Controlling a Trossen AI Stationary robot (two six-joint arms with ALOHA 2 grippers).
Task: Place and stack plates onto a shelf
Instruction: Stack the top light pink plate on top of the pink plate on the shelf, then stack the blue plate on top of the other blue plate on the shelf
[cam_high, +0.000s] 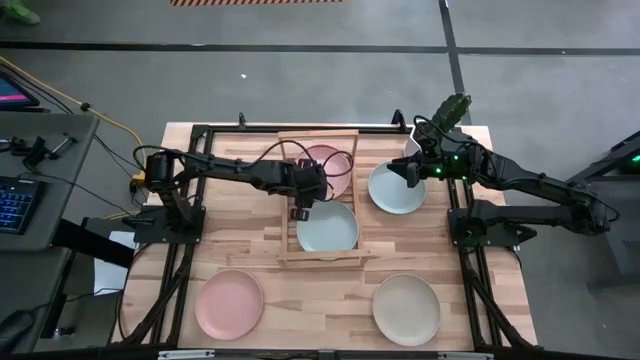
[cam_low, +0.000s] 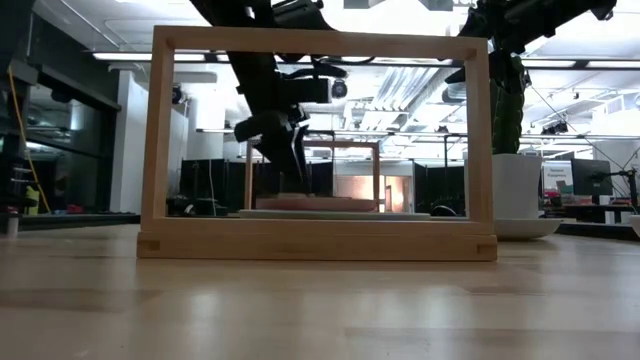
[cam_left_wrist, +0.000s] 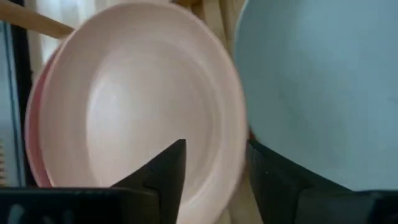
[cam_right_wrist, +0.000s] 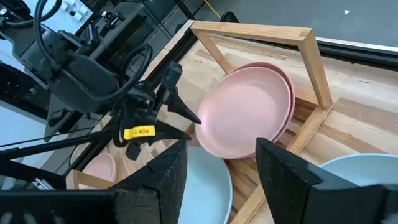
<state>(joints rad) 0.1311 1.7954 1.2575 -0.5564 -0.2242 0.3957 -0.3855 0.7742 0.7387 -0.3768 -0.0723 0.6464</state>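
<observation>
The light-wood shelf (cam_high: 287, 190) stands mid-table. On its far half two pink plates (cam_high: 327, 164) lie stacked (cam_right_wrist: 249, 112); on its near half lies a blue-green plate (cam_high: 327, 227). My left gripper (cam_high: 300, 208) is open above the shelf's left side. Its fingers straddle the upper pink plate's near rim (cam_left_wrist: 233, 143) from above, and in the low view (cam_low: 285, 150) they reach down to the plates. My right gripper (cam_high: 409, 173) hovers open (cam_right_wrist: 221, 155) over the far rim of a second blue-green plate (cam_high: 396, 190), which lies flat on the table right of the shelf.
A pink plate (cam_high: 229, 303) lies near the table's near-left corner and a cream plate (cam_high: 406, 308) near its near-right corner. A white plant pot (cam_low: 515, 185) stands at the far edge behind the right blue-green plate. The shelf's upright frames (cam_low: 320, 45) rise at its two ends.
</observation>
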